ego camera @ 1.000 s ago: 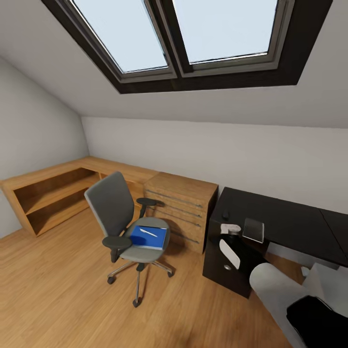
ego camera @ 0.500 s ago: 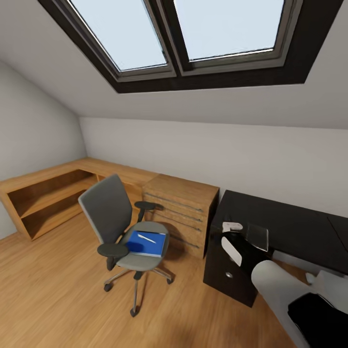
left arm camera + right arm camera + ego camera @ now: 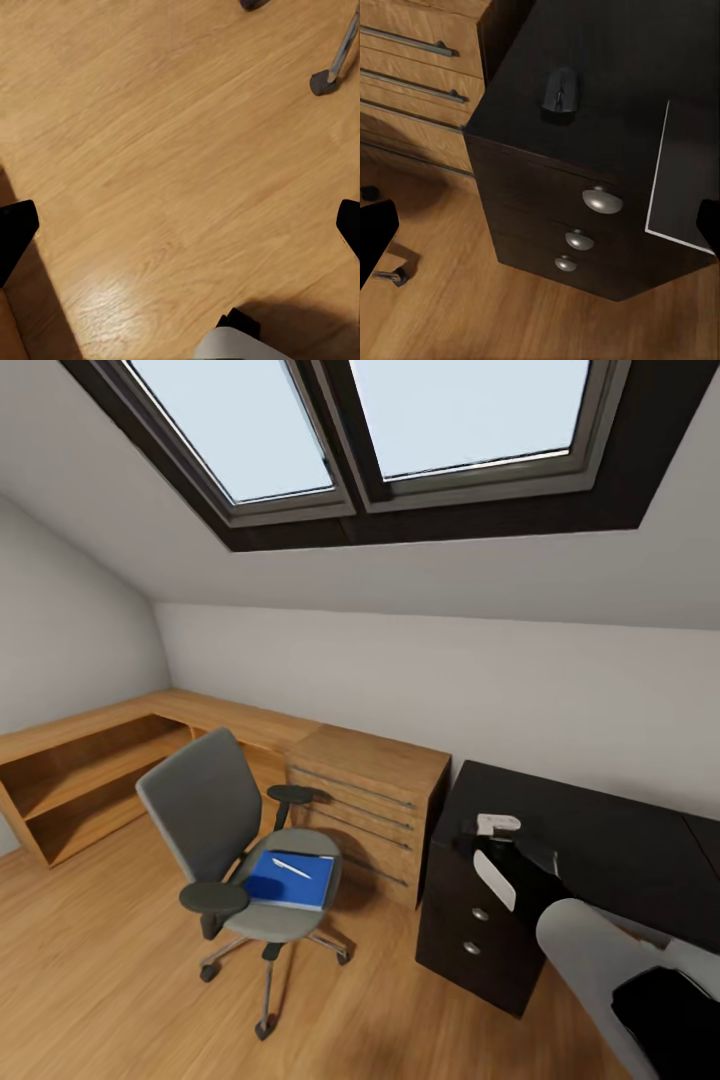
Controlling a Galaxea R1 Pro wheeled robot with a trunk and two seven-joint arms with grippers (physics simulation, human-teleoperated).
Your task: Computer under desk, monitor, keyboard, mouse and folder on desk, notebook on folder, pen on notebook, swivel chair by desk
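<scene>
Overhead, the head view shows the folder [image 3: 291, 878] lying on the swivel chair [image 3: 232, 849] seat, left of the desk [image 3: 590, 838]. Left wrist view: left gripper [image 3: 180, 225] spread wide, empty, above wood floor [image 3: 150, 150]. Right wrist view: right gripper [image 3: 540, 225] wide open, empty; mouse [image 3: 559, 91] on the desk.

Pale grey rounded right arm [image 3: 590, 960], black shoulder section, black fingers [image 3: 375, 232]

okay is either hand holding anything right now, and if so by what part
Nothing is held. The left hand hangs open over bare wood floor; the right hand is open above the desk corner, near the mouse.
</scene>
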